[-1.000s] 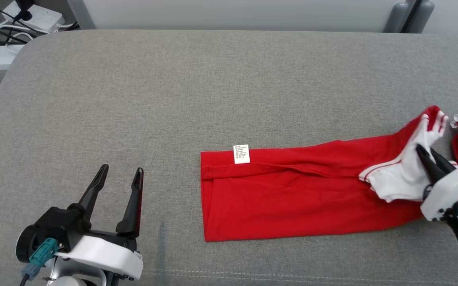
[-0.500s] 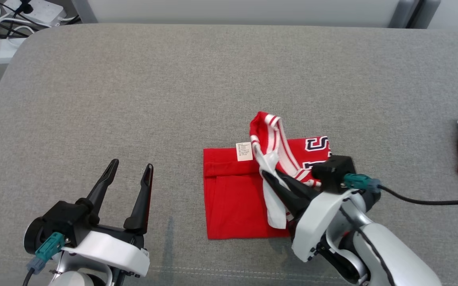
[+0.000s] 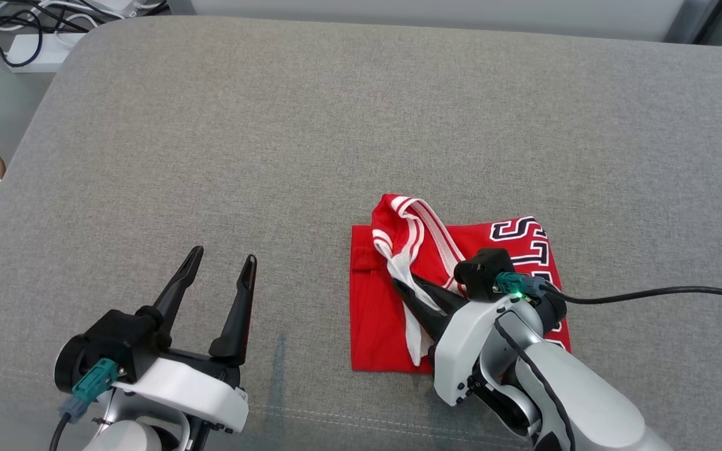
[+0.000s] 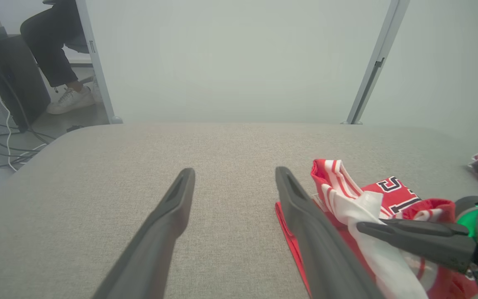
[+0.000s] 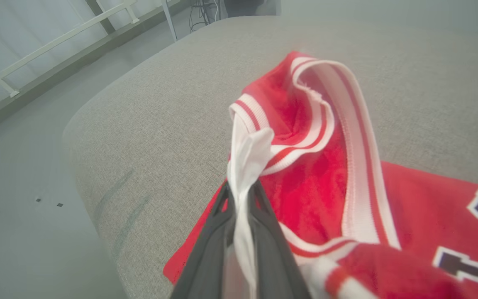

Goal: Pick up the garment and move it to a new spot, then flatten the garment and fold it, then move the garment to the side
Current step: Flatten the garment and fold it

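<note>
**Grey padded surface, red garment pinched by its white trim**

Grey woven upholstery [image 3: 311, 125] covers the wide padded surface, which has a rounded far-left corner. A white power strip with tangled cables [image 3: 35, 47] lies on the floor beyond that corner. The garment [image 3: 378, 326], a red jersey with white-and-red striped trim and dark block lettering, lies folded into a rough square right of centre, near the front edge. Its lettered panel faces up on the right half, and a striped band arches up loosely over its far-left part.

The right gripper [image 3: 400, 287] reaches in from the near right with its fingers pointing left and away. The right wrist view shows the two dark fingers [image 5: 218, 232] pressed together on a strip of the white fabric, which rises out from between them. A black cable [image 3: 649, 292] trails from that wrist off to the right.

The left gripper [image 3: 223, 255] hovers over bare upholstery at the near left, well apart from the garment, with its fingers spread wide and nothing between them. In the left wrist view, a person's dark trouser leg and white shoe [image 4: 67, 99] show on the floor at the far left, past a pale upright post.
</note>
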Robot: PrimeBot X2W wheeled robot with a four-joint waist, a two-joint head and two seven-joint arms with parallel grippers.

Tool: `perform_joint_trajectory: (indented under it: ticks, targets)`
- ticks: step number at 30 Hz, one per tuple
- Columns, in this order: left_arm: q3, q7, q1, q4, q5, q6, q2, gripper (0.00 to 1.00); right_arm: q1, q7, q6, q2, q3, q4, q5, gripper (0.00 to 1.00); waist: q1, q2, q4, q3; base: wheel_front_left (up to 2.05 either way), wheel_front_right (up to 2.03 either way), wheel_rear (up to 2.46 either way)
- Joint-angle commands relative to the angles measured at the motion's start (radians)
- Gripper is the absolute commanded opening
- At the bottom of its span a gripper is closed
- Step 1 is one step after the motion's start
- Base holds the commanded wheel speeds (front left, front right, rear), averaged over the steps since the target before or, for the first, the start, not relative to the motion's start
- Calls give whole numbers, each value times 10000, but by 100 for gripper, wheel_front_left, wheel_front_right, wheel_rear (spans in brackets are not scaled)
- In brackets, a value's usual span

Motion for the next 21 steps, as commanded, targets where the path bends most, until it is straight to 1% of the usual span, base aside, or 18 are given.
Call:
perform_joint_trajectory:
  ticks: [1,4,6,9,11,13,14,16,18,21]
  targets:
    - [409,-66,-464,-166,25,-39,226,100,-293,-289,-29,209,263,-112,243,100,0,0,-29,43,0,0,0]
    - [411,-75,-492,-129,3,-56,223,100,-381,-690,-29,218,627,-513,1140,100,0,0,-99,79,0,0,0]
    - [415,-79,-498,-121,2,-56,229,100,-441,-841,-29,219,753,-717,1348,100,0,0,-145,86,0,0,0]
    - [472,-97,-503,-70,-26,-56,282,100,-510,-1348,-29,220,895,-1558,2135,100,0,0,-292,76,0,0,0]
    - [501,-107,-496,-53,-34,-48,320,100,-503,-1738,-29,-14,709,-2200,2455,100,0,0,-376,56,0,0,0]
    - [546,-125,-487,-45,-12,-8,379,100,-384,-2172,-29,-450,253,-2865,2692,100,0,0,-466,20,0,0,0]
    - [575,-129,-469,-38,-9,22,411,100,-312,-2396,-29,-785,-86,-3107,2580,100,0,0,-509,-6,0,0,0]
    - [678,-175,-416,-36,5,128,476,100,-33,-2729,-29,-1442,-953,-3373,2158,100,0,0,-605,-73,0,0,0]
    - [759,-197,-328,-36,6,219,552,100,373,-2897,-29,-1979,-1935,-3374,1544,100,0,0,-699,-153,0,0,0]
    - [870,-255,-220,-18,34,357,640,100,1089,-3069,-29,-2424,-3306,-3292,682,100,0,0,-795,-266,0,0,0]
